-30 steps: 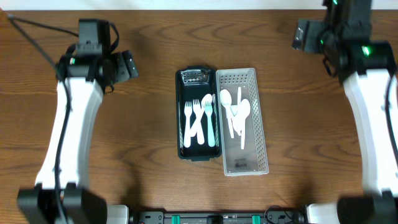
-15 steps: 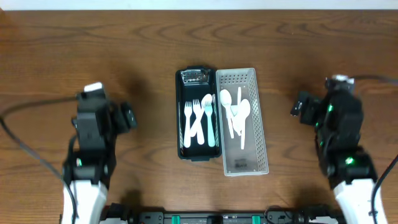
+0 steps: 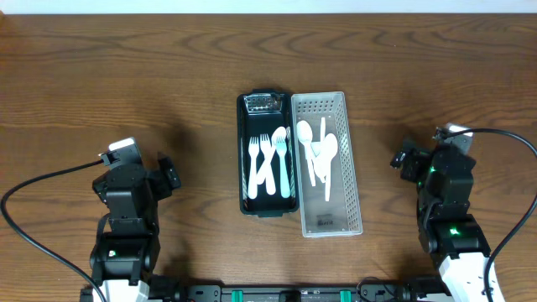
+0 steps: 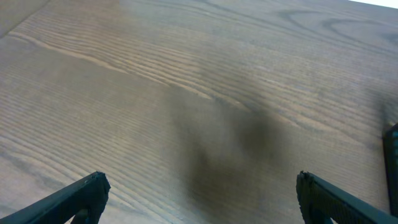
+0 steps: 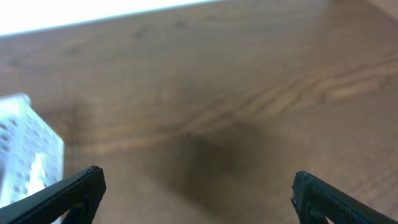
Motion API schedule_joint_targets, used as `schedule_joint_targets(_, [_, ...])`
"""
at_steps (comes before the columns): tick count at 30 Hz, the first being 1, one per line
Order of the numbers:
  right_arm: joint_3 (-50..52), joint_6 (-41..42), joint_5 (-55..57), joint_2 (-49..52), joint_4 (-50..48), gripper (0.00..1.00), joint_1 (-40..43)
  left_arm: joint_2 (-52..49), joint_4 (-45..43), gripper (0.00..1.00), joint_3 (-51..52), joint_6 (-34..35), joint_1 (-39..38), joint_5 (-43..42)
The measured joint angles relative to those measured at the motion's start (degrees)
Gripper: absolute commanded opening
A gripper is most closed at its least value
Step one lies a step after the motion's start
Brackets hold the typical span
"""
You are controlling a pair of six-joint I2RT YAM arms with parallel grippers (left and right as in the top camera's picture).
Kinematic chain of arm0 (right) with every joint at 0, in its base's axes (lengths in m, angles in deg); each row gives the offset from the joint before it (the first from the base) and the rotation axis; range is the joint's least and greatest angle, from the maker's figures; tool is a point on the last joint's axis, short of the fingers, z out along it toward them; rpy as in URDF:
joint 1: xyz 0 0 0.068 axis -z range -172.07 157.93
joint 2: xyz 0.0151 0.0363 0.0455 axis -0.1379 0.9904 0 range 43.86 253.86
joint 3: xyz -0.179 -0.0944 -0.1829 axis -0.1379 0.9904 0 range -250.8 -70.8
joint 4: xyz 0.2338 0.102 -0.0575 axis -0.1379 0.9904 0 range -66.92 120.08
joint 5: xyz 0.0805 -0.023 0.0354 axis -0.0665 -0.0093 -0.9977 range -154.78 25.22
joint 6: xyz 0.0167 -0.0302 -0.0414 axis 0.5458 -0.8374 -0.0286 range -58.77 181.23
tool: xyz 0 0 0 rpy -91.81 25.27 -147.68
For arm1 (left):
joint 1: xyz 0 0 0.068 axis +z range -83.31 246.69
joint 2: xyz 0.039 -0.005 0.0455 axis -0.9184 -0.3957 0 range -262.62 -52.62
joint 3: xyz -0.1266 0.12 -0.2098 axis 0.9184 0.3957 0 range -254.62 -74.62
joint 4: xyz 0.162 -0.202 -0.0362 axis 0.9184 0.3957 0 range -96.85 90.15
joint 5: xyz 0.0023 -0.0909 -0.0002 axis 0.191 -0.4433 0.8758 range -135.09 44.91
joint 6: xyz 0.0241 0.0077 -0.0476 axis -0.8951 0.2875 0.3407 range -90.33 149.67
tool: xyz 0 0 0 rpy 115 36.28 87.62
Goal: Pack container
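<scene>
A black tray point(image 3: 245, 151) in the middle of the table holds white forks point(image 3: 258, 161) and a pale green fork point(image 3: 282, 164). A white perforated tray point(image 3: 352, 180) stands right beside it and holds white spoons point(image 3: 320, 151); its corner shows in the right wrist view point(image 5: 28, 143). My left gripper point(image 3: 168, 172) is open and empty at the front left, far from the trays; in its wrist view point(image 4: 199, 196) only bare wood lies between the fingers. My right gripper point(image 3: 403, 158) is open and empty at the front right, over bare wood in its wrist view point(image 5: 198, 193).
The wooden table point(image 3: 168, 67) stretches around the trays. A small shiny packet point(image 3: 263, 101) lies at the far end of the black tray. Black cables point(image 3: 33, 197) trail from both arms near the front corners.
Both arms have drawn back from the far side of the table to the front edge, folding low at the front left and front right. The trays and cutlery have not moved.
</scene>
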Motion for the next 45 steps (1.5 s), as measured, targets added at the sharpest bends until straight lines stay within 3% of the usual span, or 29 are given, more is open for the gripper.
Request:
schedule_joint_targets(17, [0.22,0.00,0.17,-2.40,20.92,0.99,0.04,-2.99,0.02,0.98,0.00,0.00,0.00,0.13])
schedule_joint_targets(21, [0.52,-0.02,-1.07,-12.83,25.83,0.99,0.46,-3.54,0.11,0.98,0.02,-0.02,0.00,0.13])
schedule_joint_targets(27, [3.67,-2.03,-6.29,-36.30,29.07,0.99,1.57,-4.37,0.11,0.98,0.02,-0.02,0.00,0.13])
schedule_joint_targets(32, [11.91,-2.67,-9.18,-48.19,22.36,0.99,2.67,-5.03,0.04,0.98,0.02,-0.02,0.00,0.13])
schedule_joint_targets(40, [24.35,-5.33,-10.62,-48.22,-2.69,0.99,2.67,-5.90,0.09,0.98,0.02,-0.02,0.00,0.13])
schedule_joint_targets(45, [25.88,-9.49,-12.09,-48.26,-4.31,0.99,2.67,-6.45,0.09,0.98,0.02,-0.04,0.00,0.13])
